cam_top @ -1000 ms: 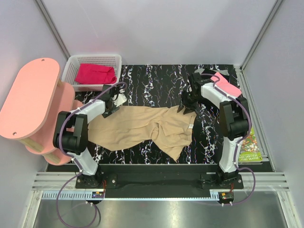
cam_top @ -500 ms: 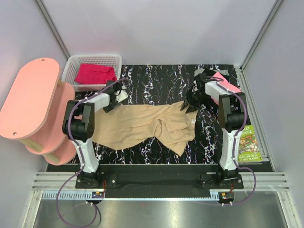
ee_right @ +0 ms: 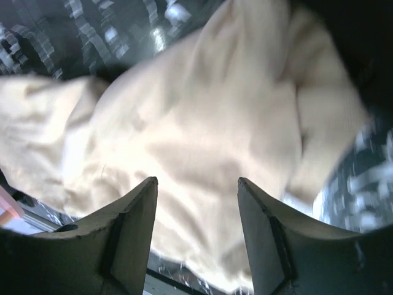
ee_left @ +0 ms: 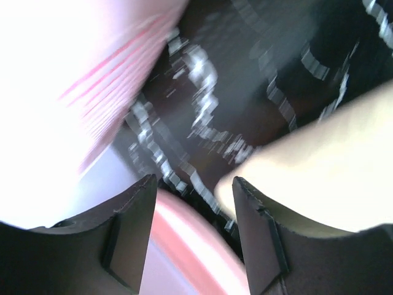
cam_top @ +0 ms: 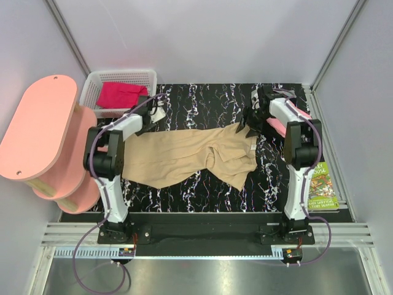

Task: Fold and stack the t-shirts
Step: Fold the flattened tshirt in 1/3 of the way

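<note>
Two grippers, top view: the left gripper (cam_top: 151,117) hangs just past the far left corner of the tan-beige t-shirt (cam_top: 184,157). The right gripper (cam_top: 249,127) is at its far right corner.
Tan shirt, top view: it lies across the middle of the black marbled table (cam_top: 202,101), drawn out left to right. The left half is fairly flat, while the right half is rumpled, with a flap trailing toward the near side.
Other shirts, top view: the magenta-red t-shirt (cam_top: 120,95) sits in the white basket (cam_top: 123,75) at far left. The pink t-shirt (cam_top: 277,126) lies far right, partly under the right arm.
Left wrist view: the picture is blurred. The left gripper (ee_left: 191,190) has its fingers apart, with bare table, a pink shelf edge and a sliver of tan cloth showing between them. The tan cloth (ee_left: 331,166) ends just left of the right finger's tip.
Right wrist view: the right gripper (ee_right: 196,184) also has its fingers apart. It hovers over tan cloth (ee_right: 202,123), and none looks pinched.
Handling: the shirt is likely light, limp and prone to dragging wrinkles, with nothing fragile about it.
Where to hold: pinching both far corners, or a hem and a shoulder, would probably keep the fold even. A grab at the middle would bunch it.
</note>
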`<state>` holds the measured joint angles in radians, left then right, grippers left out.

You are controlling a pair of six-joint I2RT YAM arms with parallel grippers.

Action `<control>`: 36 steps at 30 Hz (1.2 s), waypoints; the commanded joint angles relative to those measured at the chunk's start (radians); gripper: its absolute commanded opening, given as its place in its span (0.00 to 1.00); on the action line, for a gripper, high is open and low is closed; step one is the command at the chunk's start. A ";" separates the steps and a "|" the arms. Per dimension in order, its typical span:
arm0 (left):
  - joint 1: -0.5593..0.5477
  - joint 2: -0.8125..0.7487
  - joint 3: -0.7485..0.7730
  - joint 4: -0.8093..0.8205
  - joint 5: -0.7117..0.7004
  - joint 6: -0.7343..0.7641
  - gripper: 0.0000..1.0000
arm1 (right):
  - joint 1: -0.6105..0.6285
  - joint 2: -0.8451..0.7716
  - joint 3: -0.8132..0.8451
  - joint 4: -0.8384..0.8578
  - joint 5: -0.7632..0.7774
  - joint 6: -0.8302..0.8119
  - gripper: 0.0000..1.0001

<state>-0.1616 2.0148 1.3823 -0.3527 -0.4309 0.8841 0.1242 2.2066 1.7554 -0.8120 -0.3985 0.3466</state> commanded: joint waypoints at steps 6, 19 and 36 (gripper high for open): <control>-0.078 -0.643 -0.190 -0.233 0.112 -0.111 0.64 | 0.175 -0.559 -0.135 -0.099 0.222 -0.029 0.68; -0.187 -0.722 -0.618 -0.198 0.132 -0.162 0.60 | 0.422 -1.007 -0.980 0.135 0.288 0.400 0.63; -0.185 -0.519 -0.509 -0.117 0.090 -0.151 0.57 | 0.420 -0.848 -1.022 0.249 0.302 0.388 0.61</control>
<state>-0.3492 1.5288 0.8948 -0.4839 -0.3305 0.7383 0.5476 1.3609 0.7574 -0.6235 -0.1139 0.7166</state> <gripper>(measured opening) 0.576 0.615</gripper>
